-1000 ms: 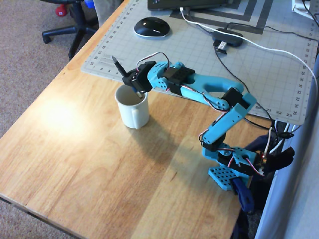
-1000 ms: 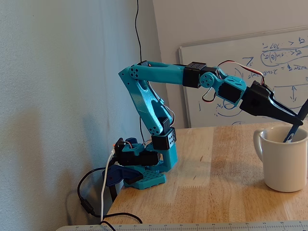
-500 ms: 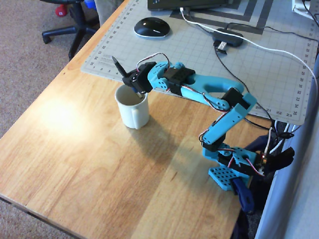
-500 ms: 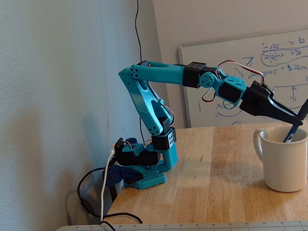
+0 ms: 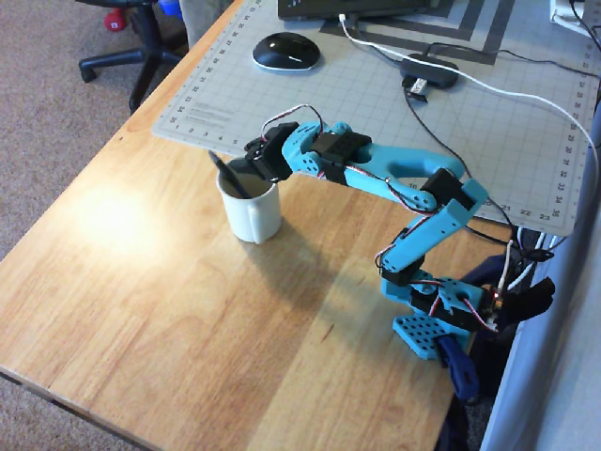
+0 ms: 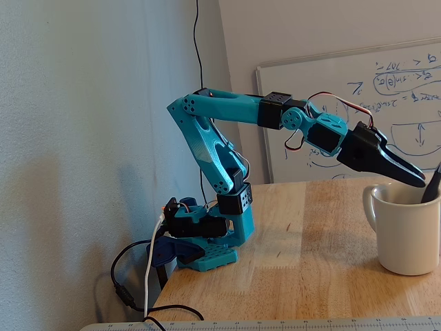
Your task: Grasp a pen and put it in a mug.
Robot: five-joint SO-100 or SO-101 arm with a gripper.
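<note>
Blue arm (image 6: 213,148) stretched forward and bent at the elbow, black fingers (image 6: 393,165) angled downward, spread unclear.

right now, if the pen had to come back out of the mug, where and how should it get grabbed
Probably by the pen's exposed upper shaft, which sticks out above the mug's rim and leans toward the upper left in the overhead view. Its lower end is hidden inside. Come from above, fingers either side of the slim shaft, then pull along its lean. The end effector already sits just over the rim.

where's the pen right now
The pen stands tilted inside the mug, left of centre in the overhead view, its top leaning away from the hand just above the rim.
</note>
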